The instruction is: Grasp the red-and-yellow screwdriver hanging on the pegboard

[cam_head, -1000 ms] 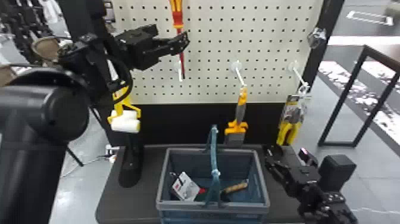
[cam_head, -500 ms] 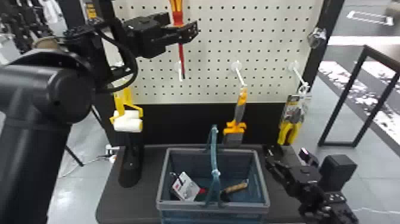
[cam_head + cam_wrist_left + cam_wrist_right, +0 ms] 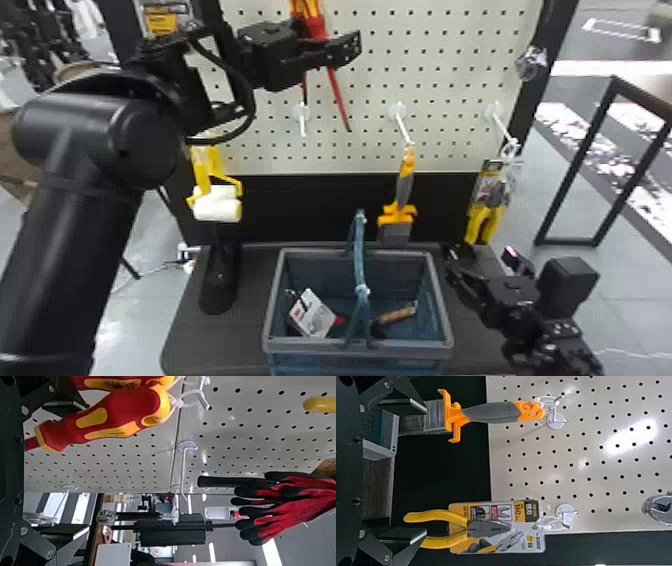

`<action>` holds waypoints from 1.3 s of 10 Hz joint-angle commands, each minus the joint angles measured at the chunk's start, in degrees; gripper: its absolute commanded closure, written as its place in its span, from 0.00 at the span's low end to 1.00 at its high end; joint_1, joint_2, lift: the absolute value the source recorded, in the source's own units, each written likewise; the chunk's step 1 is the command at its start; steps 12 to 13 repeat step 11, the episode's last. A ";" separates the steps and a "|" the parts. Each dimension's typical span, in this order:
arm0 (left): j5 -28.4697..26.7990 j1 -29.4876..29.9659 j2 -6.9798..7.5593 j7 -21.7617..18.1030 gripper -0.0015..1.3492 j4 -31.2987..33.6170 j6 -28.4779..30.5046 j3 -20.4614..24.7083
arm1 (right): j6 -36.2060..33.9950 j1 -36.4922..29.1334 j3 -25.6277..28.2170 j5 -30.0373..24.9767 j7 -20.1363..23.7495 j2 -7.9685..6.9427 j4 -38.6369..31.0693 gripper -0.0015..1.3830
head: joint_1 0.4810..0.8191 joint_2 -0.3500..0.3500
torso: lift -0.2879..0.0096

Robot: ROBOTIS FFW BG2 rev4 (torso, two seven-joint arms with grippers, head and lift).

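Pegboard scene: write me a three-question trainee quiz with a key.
1. True or false: the pliers hang left of the red-and-yellow screwdriver.
2. Which jaws are up at the screwdriver's handle? A. left jaws B. right jaws
3. Fill in: below the pegboard stands a blue-grey ____ with a handle.
Key: 1 false; 2 A; 3 basket.
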State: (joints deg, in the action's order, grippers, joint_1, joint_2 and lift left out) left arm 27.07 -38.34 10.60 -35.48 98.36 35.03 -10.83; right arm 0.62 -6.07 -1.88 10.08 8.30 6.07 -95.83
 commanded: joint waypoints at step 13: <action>-2.72 -1.21 -0.06 0.67 0.90 -1.68 3.20 -0.25 | 0.35 0.45 -0.05 0.38 1.28 0.34 0.12 0.16 | 0.20 0.50 | 0.63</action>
